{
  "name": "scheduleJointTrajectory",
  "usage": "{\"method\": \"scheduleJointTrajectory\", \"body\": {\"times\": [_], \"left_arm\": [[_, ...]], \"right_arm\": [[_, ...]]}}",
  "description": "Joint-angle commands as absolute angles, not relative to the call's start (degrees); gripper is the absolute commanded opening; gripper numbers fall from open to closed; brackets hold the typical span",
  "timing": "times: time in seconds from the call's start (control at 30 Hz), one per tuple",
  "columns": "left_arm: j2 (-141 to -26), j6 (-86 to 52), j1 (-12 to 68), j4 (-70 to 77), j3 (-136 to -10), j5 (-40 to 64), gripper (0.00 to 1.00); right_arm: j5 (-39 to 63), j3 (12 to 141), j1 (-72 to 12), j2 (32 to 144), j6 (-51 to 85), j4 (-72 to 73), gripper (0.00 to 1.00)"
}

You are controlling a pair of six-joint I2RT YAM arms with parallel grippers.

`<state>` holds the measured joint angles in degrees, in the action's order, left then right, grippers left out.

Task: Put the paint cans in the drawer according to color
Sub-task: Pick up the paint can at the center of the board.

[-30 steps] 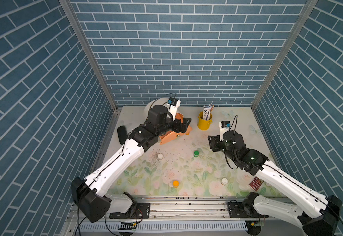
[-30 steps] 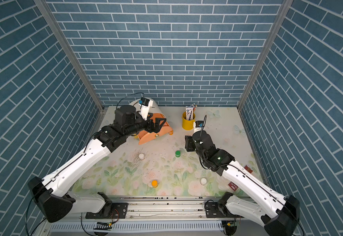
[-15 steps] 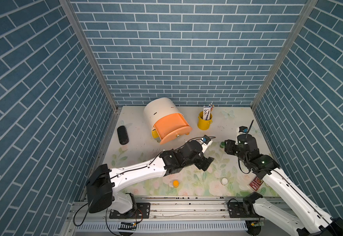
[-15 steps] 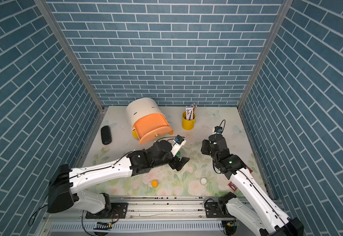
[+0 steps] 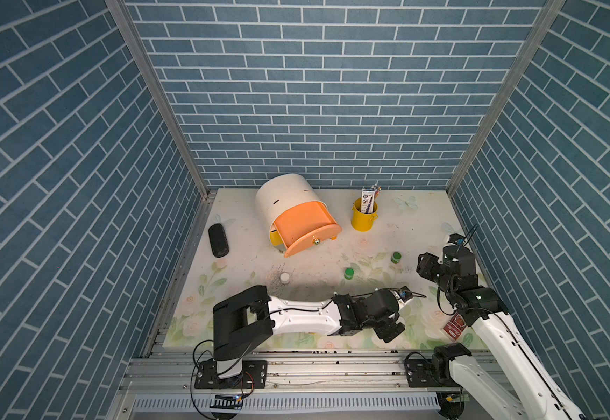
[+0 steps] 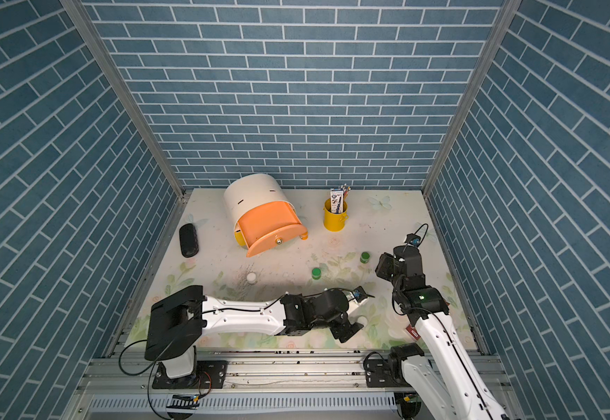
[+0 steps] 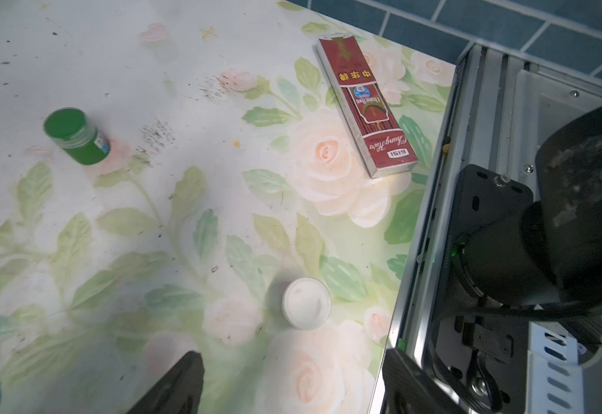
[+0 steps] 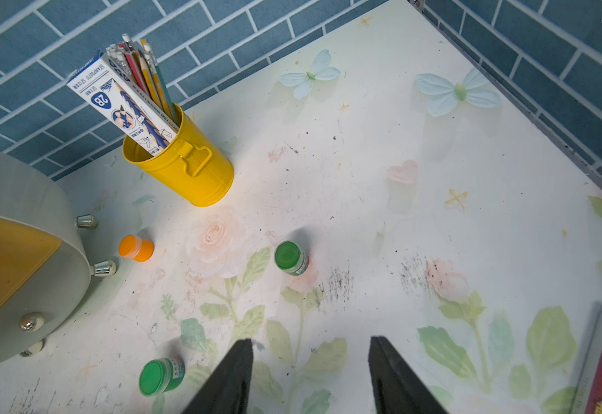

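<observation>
Paint cans point(image 6: 316, 273) lie loose on the floral table point(image 5: 416, 222) (five show). Two green-lidded ones sit right of the middle, apart from each other: the nearer green can point(image 5: 349, 273) and, toward the right edge, the farther green can point(image 5: 396, 257). An orange can point(image 5: 333, 238) is just beside the chrome feet point(image 8: 104, 268) of the drawer cabinet point(image 5: 285, 200), which sits by the back edge, left of middle, its peach drawer point(image 5: 303, 225) drawn out. One white can point(image 5: 284, 278) rests left of centre; the other white can point(image 6: 361, 320) is near the front edge, just beside the left gripper point(image 7: 292, 355). In the left wrist view this can stands a little ahead of the gap between the fingers point(image 7: 181, 387), and the jaws are spread wide with nothing held. The right gripper point(image 8: 310, 340) hovers by the right edge, jaws parted and empty, the farther green can on the table ahead of it. A yellow bucket point(image 5: 364, 218) with pencils stands between the cabinet and the back right corner, a black case point(image 5: 218, 240) lies by the left edge, and a red box point(image 7: 366, 107) lies near the front right corner.
</observation>
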<state>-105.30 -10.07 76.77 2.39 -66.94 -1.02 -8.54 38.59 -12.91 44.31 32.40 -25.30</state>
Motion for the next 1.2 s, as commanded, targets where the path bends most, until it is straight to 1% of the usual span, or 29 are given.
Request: {"method": "scheduleJointTrajectory", "body": {"times": [0.0, 0.1, 0.43, 0.83, 1.07, 1.17], "left_arm": [[-107.27, -8.21, 77.38, 6.26, -68.23, 0.11, 0.83], [-109.63, -6.88, 77.48, 6.11, -69.26, 2.6, 0.82], [-113.77, -4.5, 77.44, 7.51, -70.39, 1.01, 0.82], [-117.3, -3.47, 77.43, 8.96, -72.13, 0.49, 0.66], [-118.58, -3.85, 77.38, 9.92, -72.59, -1.15, 0.61], [-118.9, -3.78, 77.36, 10.19, -72.6, -1.23, 0.56]], "right_arm": [[-6.61, 37.49, -11.33, 44.04, 32.72, -23.44, 0.56], [-5.29, 36.44, -10.11, 43.74, 32.39, -22.99, 0.56], [-1.5, 33.24, -8.45, 42.98, 31.95, -21.53, 0.58], [-0.26, 32.7, -8.19, 41.7, 30.76, -21.87, 0.58], [-0.88, 32.87, -8.04, 40.73, 30.5, -22.74, 0.58], [-0.95, 33.05, -8.09, 40.48, 30.27, -23.01, 0.58]]}}
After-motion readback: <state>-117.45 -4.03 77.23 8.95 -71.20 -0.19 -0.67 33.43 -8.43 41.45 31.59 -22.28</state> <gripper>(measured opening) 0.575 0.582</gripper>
